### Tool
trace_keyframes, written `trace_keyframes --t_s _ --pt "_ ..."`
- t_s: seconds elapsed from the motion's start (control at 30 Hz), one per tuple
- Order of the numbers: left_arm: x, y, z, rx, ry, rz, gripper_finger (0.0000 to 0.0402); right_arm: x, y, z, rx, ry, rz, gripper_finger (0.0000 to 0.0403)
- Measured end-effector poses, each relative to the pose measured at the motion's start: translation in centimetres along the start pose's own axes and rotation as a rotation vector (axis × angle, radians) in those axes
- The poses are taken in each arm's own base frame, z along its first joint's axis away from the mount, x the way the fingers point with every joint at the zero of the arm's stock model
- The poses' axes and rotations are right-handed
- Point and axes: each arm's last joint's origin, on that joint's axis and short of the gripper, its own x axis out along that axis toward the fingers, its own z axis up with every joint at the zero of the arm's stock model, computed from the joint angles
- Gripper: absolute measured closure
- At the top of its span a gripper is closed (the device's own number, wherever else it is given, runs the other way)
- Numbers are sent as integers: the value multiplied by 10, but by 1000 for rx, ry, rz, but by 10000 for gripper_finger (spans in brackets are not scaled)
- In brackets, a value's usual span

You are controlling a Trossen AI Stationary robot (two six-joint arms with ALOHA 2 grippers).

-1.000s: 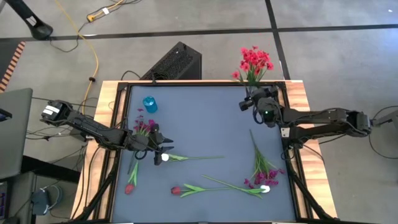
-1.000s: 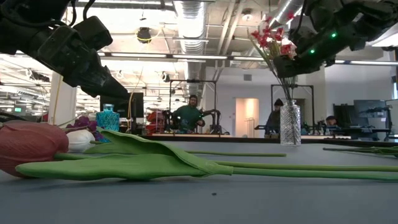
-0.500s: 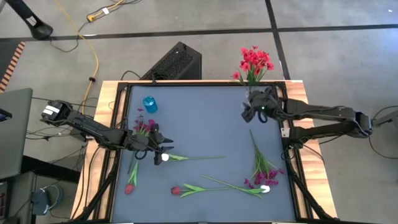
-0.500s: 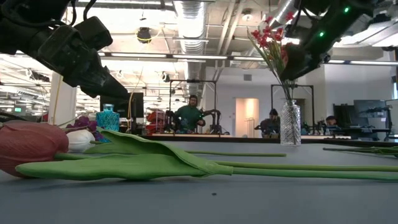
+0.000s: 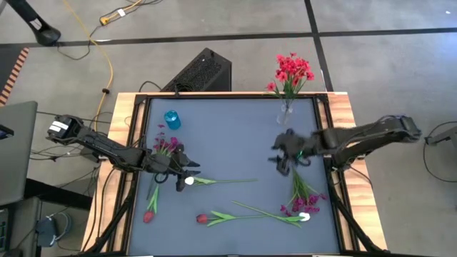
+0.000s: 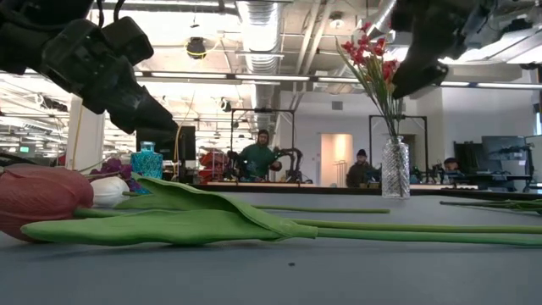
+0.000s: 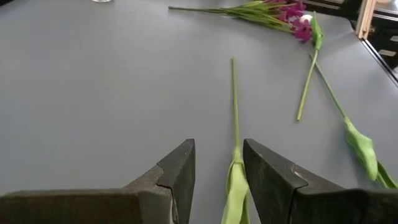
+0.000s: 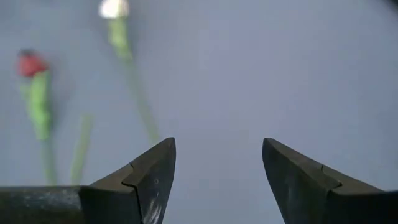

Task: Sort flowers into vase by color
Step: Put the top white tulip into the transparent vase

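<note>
- Left gripper [image 5: 187, 173] sits low over the mat's left half, at about 9 o'clock from the centre, fingers [image 7: 177, 171] pointing toward 3 o'clock.
- Its jaws stand partly apart, above the white tulip's [image 5: 190, 181] green stem; in the left wrist view the stem [image 7: 234, 124] runs up between the two fingers, but it lies on the mat below them.
- That tulip lies flat, bloom below the gripper, stem stretching toward 3 o'clock across the mat.
- Right gripper [image 5: 280, 158] hovers right of centre, jaws spread wide with nothing between them; the right wrist view shows only bare mat in the gap.
- Clear vase [image 5: 286, 108] stands at the far edge, around 1 o'clock, with a red spray [image 5: 291, 71] upright in it; the low view shows it tall against the room [image 6: 395, 168].
- Blue vase [image 5: 171, 119] stands at about 11 o'clock; a purple spray [image 5: 165, 145] lies near it, just beside the left arm.
- One red tulip [image 5: 151, 213] lies at 8 o'clock near the left rail.
- A second red tulip [image 5: 203, 218] lies at 6 o'clock, stem pointing toward 3 o'clock.
- A magenta spray [image 5: 303, 200] with a white bloom [image 5: 305, 217] at its end lies at 4 o'clock, near the right gripper, not touching it.
- Beyond the table, people [image 6: 257, 157] sit in the room.
</note>
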Motion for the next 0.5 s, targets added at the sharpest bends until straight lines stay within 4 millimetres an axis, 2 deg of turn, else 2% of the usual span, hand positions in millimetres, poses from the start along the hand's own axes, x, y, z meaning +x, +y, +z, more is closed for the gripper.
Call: trace_keyframes --t_s 0.13,0.23,0.37,0.5 --pt "0 0 0 3 -2 0 278 33 43 -4 -106 -66 88 135" --pt "0 0 1 8 -7 -1 278 64 65 -5 -171 -148 115 135" --pt "0 0 1 7 -8 -1 278 103 81 2 -170 -226 134 135" --pt "0 0 1 0 -7 -2 278 144 89 7 -188 -191 96 135"
